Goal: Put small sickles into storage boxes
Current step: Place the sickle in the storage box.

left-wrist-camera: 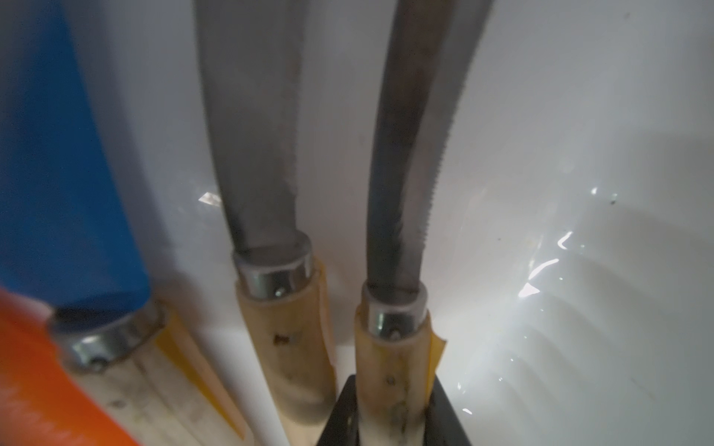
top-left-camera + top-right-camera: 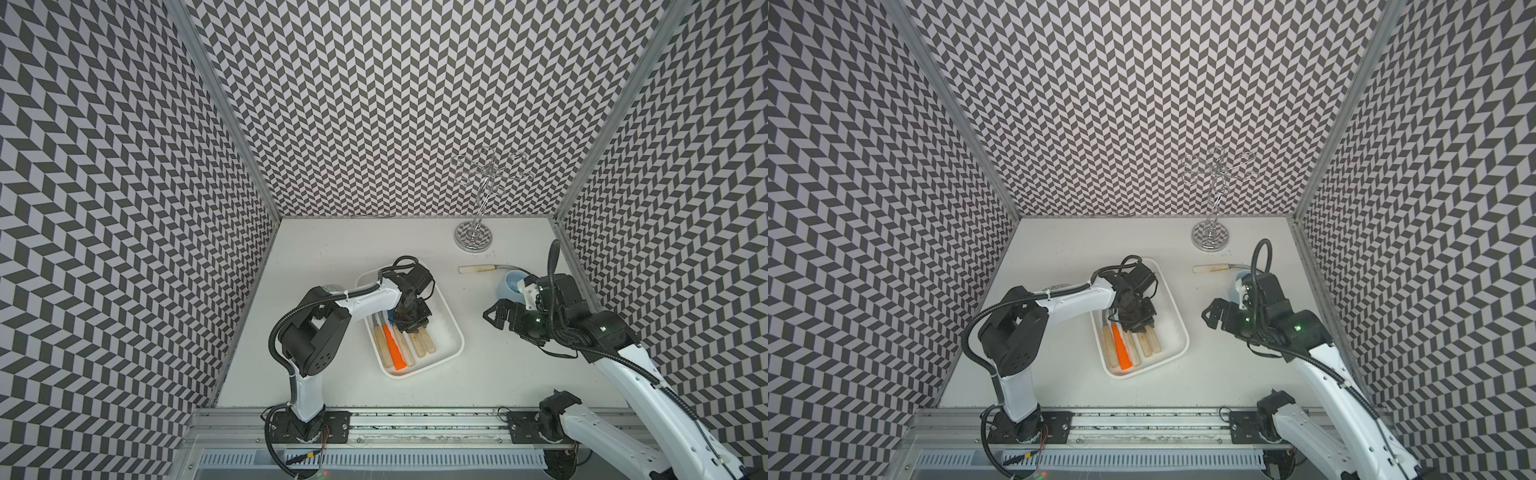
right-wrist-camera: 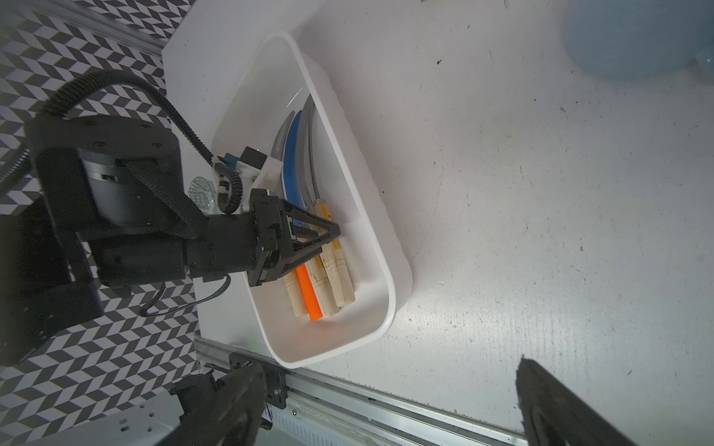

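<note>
The left gripper [image 3: 333, 231] was clamped narrow on the pale handle of a grey-bladed sickle [image 1: 392, 347] inside the white tray [image 2: 442, 328]. The tray sat about mid-tabletop [image 2: 478, 365] and held five in all, four pale-handled and one orange-handled sickle [image 2: 394, 349], with bare floor between the held one and its right wall. The right gripper [image 2: 494, 316] hung spread wide over bare surface near the right edge, and a sixth sickle [image 2: 478, 269] lay toward the far right corner, just beside a light blue mug [image 2: 513, 282].
</note>
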You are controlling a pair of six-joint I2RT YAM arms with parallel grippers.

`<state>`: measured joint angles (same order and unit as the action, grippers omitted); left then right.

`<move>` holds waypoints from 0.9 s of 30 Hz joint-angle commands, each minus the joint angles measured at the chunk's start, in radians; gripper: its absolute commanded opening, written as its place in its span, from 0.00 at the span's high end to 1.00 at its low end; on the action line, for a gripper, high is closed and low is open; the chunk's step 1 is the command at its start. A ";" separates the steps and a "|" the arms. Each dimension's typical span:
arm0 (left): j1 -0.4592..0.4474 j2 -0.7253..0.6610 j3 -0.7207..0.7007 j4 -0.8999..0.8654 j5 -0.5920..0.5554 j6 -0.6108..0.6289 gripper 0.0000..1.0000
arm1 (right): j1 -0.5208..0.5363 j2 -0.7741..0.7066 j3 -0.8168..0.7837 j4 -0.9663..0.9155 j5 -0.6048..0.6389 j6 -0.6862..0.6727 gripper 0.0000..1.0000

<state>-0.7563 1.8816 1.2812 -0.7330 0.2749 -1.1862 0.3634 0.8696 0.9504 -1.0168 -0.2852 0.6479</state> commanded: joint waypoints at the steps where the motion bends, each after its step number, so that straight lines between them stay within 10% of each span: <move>1: 0.003 -0.004 -0.003 0.014 0.000 0.005 0.90 | -0.005 -0.021 -0.007 0.040 -0.006 0.009 0.00; 27: 0.004 0.014 0.018 0.008 0.003 0.036 0.55 | -0.011 -0.028 -0.016 0.040 -0.011 0.002 0.00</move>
<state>-0.7563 1.8816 1.2758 -0.7254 0.2829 -1.1522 0.3611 0.8543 0.9363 -1.0092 -0.2893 0.6483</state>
